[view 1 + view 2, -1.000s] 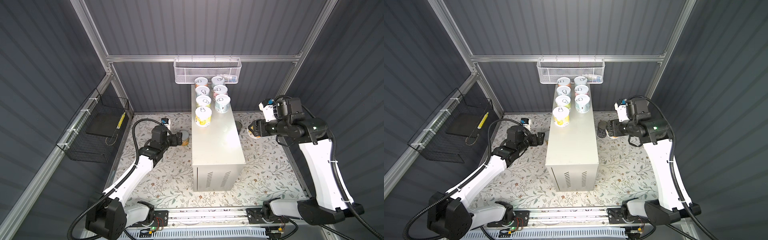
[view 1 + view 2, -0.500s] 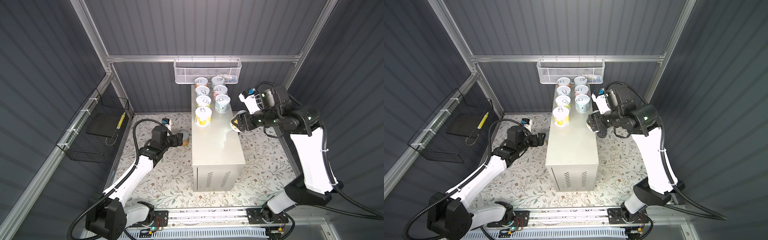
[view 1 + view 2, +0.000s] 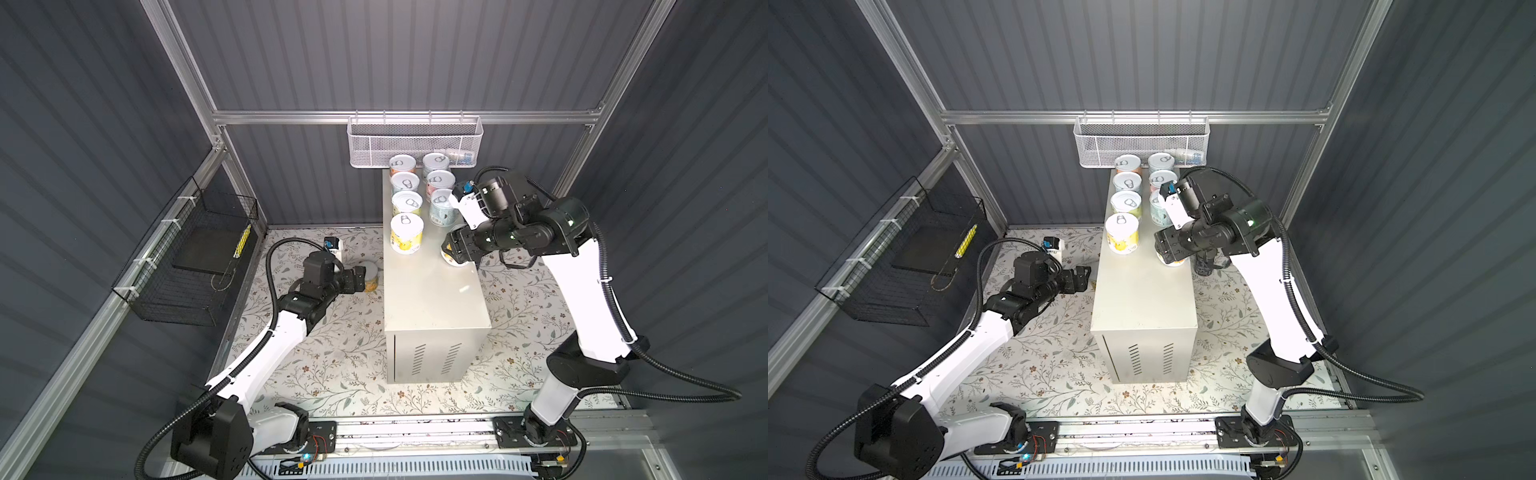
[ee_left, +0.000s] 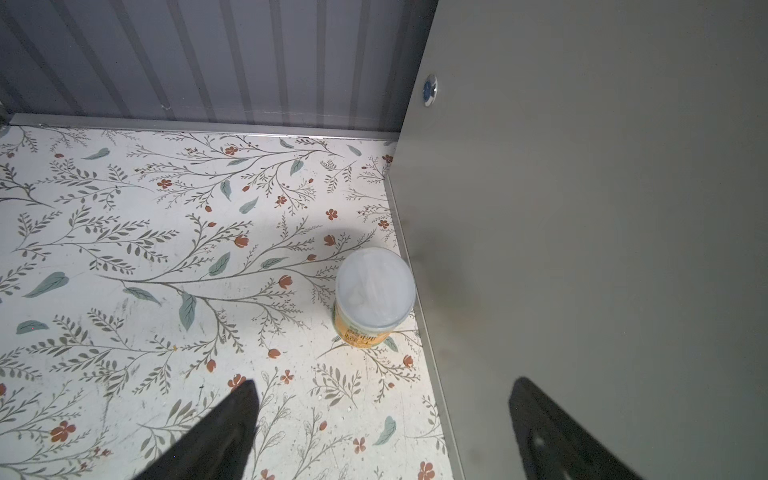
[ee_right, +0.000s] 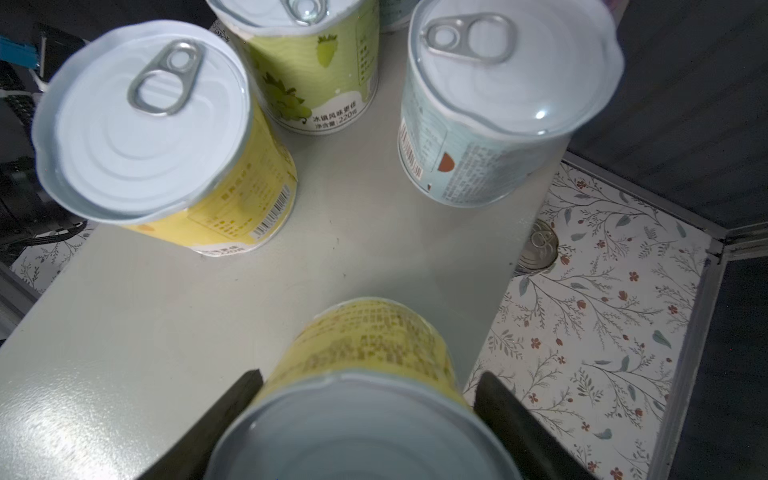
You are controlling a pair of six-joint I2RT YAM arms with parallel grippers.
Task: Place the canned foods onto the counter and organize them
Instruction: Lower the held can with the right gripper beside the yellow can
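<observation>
Orange can: whole from my left wrist; counter nearly hides it in a top view.
My left gripper: spread wide, empty.
My right gripper: clamps yellow can, counter's right edge.

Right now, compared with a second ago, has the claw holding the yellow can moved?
Yes. The right claw with its yellow can came leftward in a top view, from beside the counter to over its right edge.
</observation>
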